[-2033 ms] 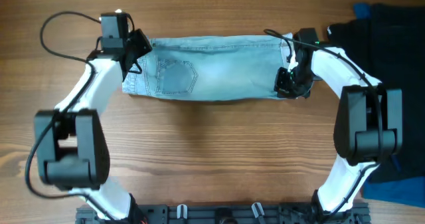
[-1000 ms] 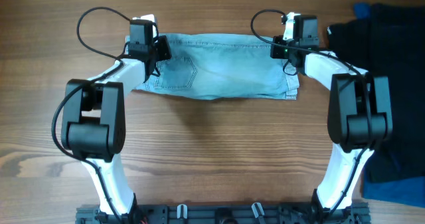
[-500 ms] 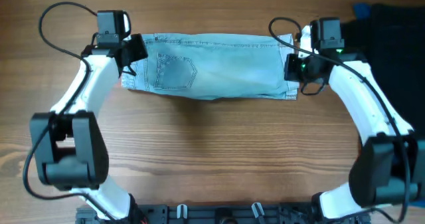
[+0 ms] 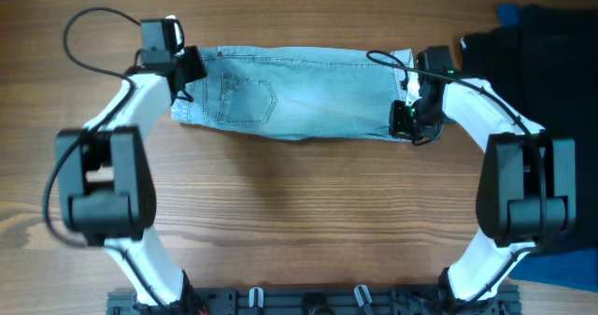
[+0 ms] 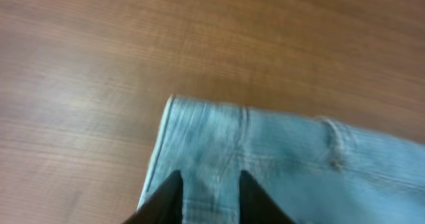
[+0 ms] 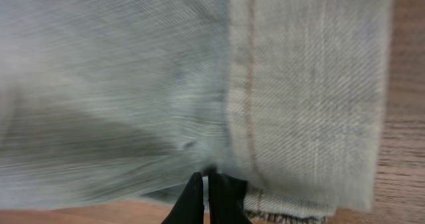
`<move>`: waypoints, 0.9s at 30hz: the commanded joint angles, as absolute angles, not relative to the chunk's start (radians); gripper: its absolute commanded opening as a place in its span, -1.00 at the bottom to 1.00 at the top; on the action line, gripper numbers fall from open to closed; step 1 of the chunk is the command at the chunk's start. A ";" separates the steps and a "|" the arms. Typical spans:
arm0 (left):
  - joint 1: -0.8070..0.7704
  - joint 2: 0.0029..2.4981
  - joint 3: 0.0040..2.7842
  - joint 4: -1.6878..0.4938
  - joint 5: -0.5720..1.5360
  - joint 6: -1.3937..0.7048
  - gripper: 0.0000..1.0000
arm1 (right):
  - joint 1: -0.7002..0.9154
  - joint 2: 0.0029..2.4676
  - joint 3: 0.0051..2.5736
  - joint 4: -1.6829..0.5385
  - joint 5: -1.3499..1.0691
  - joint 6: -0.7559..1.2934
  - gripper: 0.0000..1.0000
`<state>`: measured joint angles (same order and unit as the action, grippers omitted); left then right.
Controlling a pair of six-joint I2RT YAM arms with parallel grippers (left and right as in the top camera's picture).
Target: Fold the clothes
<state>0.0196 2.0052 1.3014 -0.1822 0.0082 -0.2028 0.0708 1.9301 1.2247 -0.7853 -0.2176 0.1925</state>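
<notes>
The clothes [image 4: 308, 91], light-blue denim shorts, lie flat as a long band across the far middle of the wooden table, a stitched pocket [image 4: 252, 102] near the left end. My left gripper [image 4: 184, 72] sits over that left end. In the left wrist view its fingers [image 5: 174, 187] stand apart above the clothes [image 5: 299, 164], near the denim's corner. My right gripper [image 4: 404, 121] is at the lower right end by the cuffed hem [image 6: 312, 104]. In the right wrist view this gripper [image 6: 204, 181] is shut and empty, at the near edge of the denim.
A black garment [image 4: 547, 100] covers the table's right side, with dark blue fabric [image 4: 561, 273] below it and a blue corner [image 4: 509, 14] at the top. The arms' mounting rail [image 4: 308, 301] runs along the front edge. Bare wood lies in front of the shorts.
My left gripper has gone from shut to open at the left end. The right gripper has moved from the upper right corner down to the lower right edge.
</notes>
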 commanded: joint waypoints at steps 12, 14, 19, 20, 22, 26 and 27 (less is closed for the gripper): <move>0.011 1.738 1.251 -0.847 0.212 -0.352 -0.73 | 0.100 1.719 1.327 -0.895 -0.447 0.079 -0.91; 0.010 1.791 1.217 -0.787 0.212 -0.352 -0.71 | 0.116 1.747 1.327 -0.889 -0.455 0.051 -0.91; 0.010 1.947 1.204 -0.684 0.211 -0.352 -0.70 | 0.196 1.867 1.327 -0.822 -0.484 0.000 -0.91; 0.010 1.965 1.204 -0.680 0.208 -0.352 -0.70 | 0.210 1.898 1.327 -0.805 -0.459 0.001 -0.92; 0.010 1.982 1.203 -0.683 0.207 -0.352 -0.73 | 0.226 1.966 1.327 -0.778 -0.434 0.004 -0.91; 0.010 1.982 1.203 -0.693 0.163 -0.345 -0.84 | 0.235 2.096 1.327 -0.781 -0.434 0.003 -0.91; 0.010 1.977 1.203 -0.695 0.163 -0.345 -0.85 | 0.235 2.099 1.327 -0.786 -0.434 0.003 -0.91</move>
